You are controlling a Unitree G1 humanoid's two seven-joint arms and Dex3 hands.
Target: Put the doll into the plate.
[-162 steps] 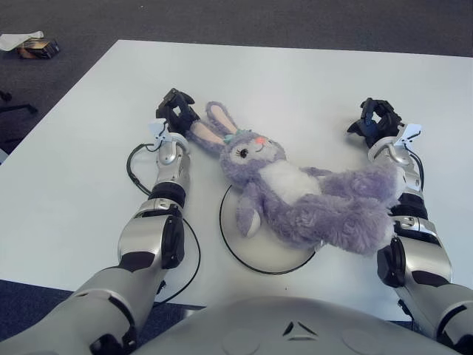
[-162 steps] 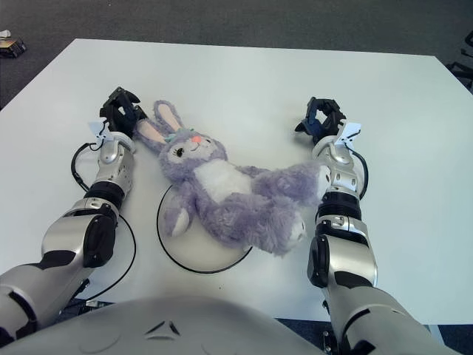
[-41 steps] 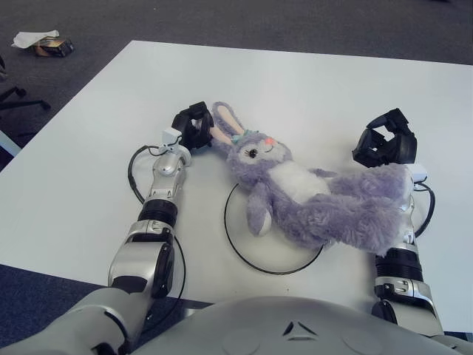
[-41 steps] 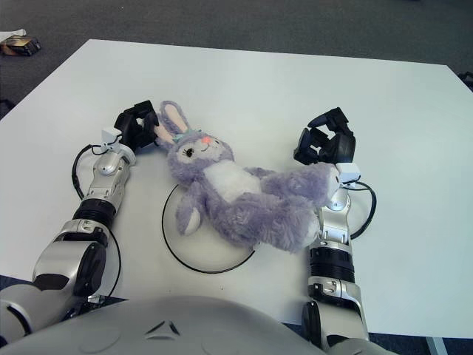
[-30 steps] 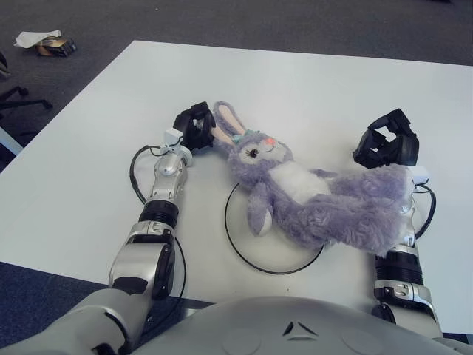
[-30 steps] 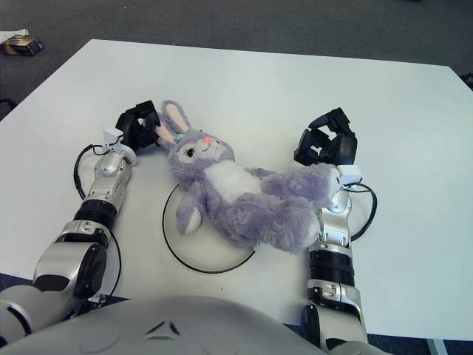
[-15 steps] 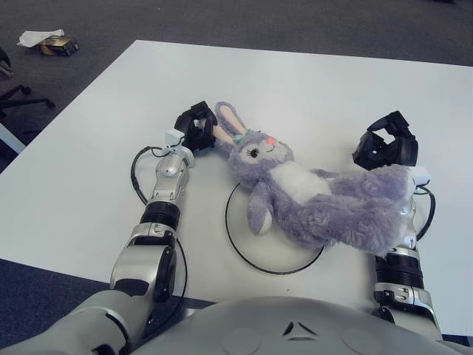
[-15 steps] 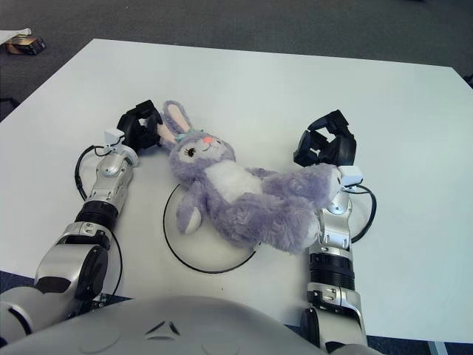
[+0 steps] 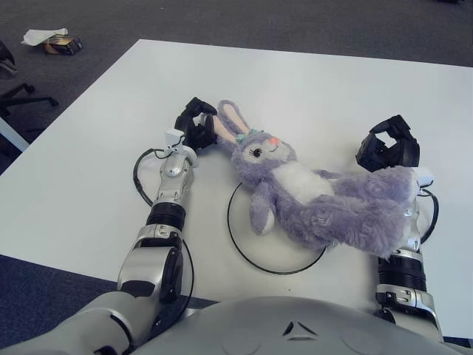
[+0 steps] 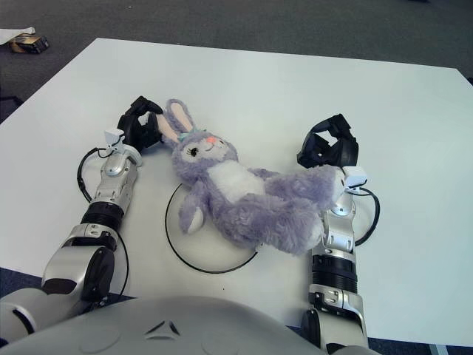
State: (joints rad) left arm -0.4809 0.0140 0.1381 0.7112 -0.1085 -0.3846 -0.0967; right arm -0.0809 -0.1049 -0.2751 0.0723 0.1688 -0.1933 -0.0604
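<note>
In the left eye view, the fluffy purple rabbit doll [image 9: 310, 196] is seen lying across the white round plate with a black rim [image 9: 251, 248] on the white table [image 9: 89, 148]. Its ear is touched by the left hand [image 9: 194, 127], whose fingers are curled; a real grasp cannot be told. Its legs are laid over the right forearm, below the right hand [image 9: 389, 151], which holds nothing with bent fingers.

In the right eye view, more table is shown to the right of the right hand [image 10: 330, 151]. Only the doll's arm and middle are held inside the plate [image 10: 194, 255].
</note>
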